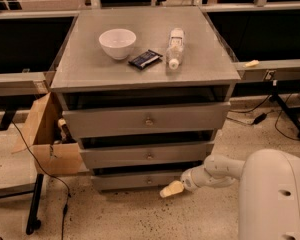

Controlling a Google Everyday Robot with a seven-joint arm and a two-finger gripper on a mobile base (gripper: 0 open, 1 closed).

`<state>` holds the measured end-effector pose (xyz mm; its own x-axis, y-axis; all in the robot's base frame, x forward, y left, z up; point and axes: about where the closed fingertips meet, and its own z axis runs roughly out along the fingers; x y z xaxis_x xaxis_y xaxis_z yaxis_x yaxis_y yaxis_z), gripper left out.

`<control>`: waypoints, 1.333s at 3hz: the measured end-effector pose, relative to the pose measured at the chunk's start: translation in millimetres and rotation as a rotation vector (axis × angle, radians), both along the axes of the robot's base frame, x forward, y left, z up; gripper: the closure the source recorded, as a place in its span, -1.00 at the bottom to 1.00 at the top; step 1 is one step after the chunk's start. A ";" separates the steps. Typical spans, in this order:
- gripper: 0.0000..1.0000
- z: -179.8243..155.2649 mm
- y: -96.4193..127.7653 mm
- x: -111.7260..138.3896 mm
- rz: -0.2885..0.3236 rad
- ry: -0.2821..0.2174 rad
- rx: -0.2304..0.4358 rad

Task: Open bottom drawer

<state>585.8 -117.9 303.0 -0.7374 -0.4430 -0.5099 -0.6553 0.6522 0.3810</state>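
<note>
The robot's white body (275, 194) fills the near right corner, and its arm (215, 170) reaches left from it, low over the speckled floor (140, 219). The gripper (171, 189) is at the arm's end, a pale yellowish tip pointing left and slightly down. Whether it is open or closed cannot be told, and it holds nothing that can be seen.

The bottom drawer (125, 180) is just beyond the gripper, the lowest of three grey fronts in the cabinet (70, 74). Its knob (149, 181) is just left of the gripper tip and a little higher. The tip is in front of the right half of the drawer front, near its lower edge; contact cannot be made out.

Above are the middle drawer (115, 156) and the top drawer (110, 121), each with a dark gap over it. A cardboard box (42, 134) stands at the cabinet's left side. On top are a white bowl (117, 43), a dark packet (145, 59) and a bottle (175, 46) lying on its side.
</note>
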 end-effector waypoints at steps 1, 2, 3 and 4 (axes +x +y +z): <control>-1.00 -9.9 13.5 17.7 0.064 -0.051 0.035; -1.00 -20.4 22.9 35.8 0.118 -0.083 0.052; -1.00 -27.8 27.7 54.0 0.154 -0.112 0.076; -1.00 -27.8 27.7 53.9 0.154 -0.112 0.076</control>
<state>639.8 -90.1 275.2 -0.6007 -0.5034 -0.6211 -0.7862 0.5130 0.3446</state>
